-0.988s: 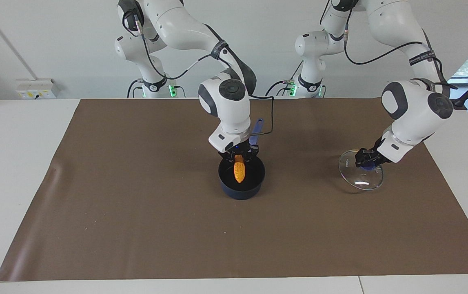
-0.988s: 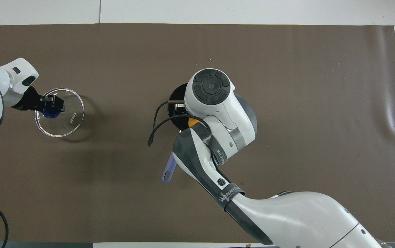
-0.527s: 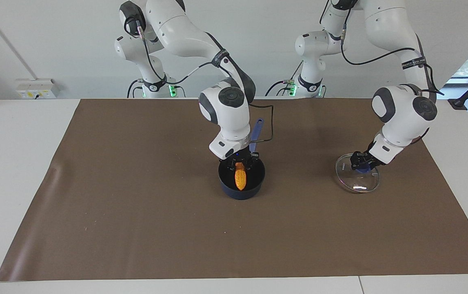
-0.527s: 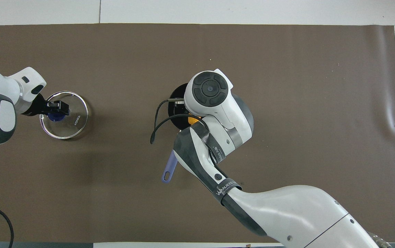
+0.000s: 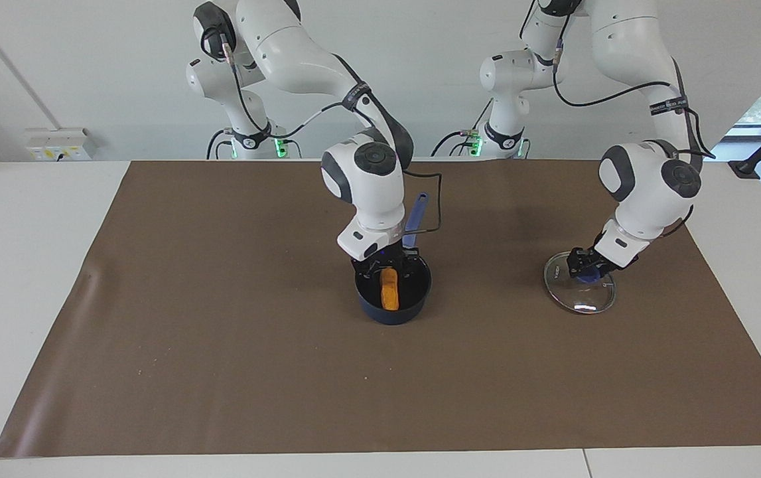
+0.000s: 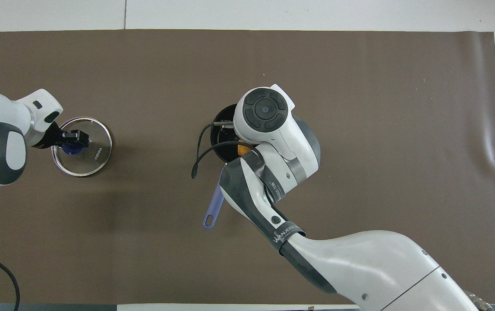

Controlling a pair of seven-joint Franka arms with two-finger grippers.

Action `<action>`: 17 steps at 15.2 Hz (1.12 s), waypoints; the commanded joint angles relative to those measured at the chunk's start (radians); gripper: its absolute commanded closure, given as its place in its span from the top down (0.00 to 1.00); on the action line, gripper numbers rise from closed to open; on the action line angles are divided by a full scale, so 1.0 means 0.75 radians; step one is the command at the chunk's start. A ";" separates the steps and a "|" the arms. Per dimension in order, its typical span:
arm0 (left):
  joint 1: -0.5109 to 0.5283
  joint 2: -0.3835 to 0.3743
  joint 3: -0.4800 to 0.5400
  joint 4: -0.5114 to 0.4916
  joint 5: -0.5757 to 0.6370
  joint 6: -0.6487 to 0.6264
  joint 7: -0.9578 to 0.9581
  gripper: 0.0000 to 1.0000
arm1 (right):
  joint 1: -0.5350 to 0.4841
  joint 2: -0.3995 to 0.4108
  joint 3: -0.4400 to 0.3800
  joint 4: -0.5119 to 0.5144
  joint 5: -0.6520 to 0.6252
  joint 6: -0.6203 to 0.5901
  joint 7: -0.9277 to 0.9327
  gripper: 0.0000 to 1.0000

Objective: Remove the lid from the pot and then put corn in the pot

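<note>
Orange-yellow corn (image 5: 389,289) is seen under the right tool (image 5: 388,267), whose fingers are opening. The cob is already inside the pot (image 5: 393,295), below the rim; whether it touches the black bottom cannot be told. In the overhead view the right arm's wrist covers most of the pot (image 6: 221,131), and only a sliver of corn (image 6: 243,150) is visible under it.

The pot sits near the middle of the brown mat (image 5: 221,345) that covers the desk (image 5: 22,265). Its light blue handle (image 6: 212,209) points toward the robots.

The left tool (image 5: 582,263) is closed on the blue knob (image 6: 72,148) of the lid (image 5: 579,295). The lid lies well apart from the pot, toward the left arm's end of the desk. It appears to rest flat, or nearly so, on the mat; contact all round the rim cannot be confirmed.

Step in hand, as judged: the lid is off, and the corn is being placed. The second half of the task is close to done.

Next move, as judged: with the right tool's fingers parted and the cob in the pot, the tool is to be raised straight up, clear of the rim and handle. A sideways exit risks nudging the pot. The left tool's grip on the knob can likewise be released once the lid is fully down.
</note>
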 commanded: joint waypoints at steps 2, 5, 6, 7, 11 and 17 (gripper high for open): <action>-0.010 -0.050 0.010 -0.052 0.025 0.041 0.002 0.99 | -0.118 -0.157 -0.004 0.031 -0.044 -0.282 -0.147 1.00; -0.008 -0.056 0.010 -0.007 0.025 0.005 0.000 1.00 | -0.279 -0.351 0.001 0.035 -0.024 -0.509 -0.331 1.00; -0.016 -0.060 0.010 0.023 0.025 -0.026 -0.010 1.00 | -0.328 -0.407 0.001 0.035 -0.024 -0.581 -0.382 1.00; -0.020 -0.062 0.010 0.070 0.025 -0.083 -0.016 1.00 | -0.373 -0.458 0.001 0.041 -0.022 -0.636 -0.443 1.00; -0.060 -0.062 0.000 0.301 0.025 -0.355 -0.071 1.00 | -0.568 -0.593 -0.001 0.041 -0.034 -0.845 -0.673 1.00; -0.108 -0.283 0.000 0.338 0.025 -0.617 -0.088 1.00 | -0.689 -0.618 -0.008 0.025 -0.052 -0.941 -0.857 1.00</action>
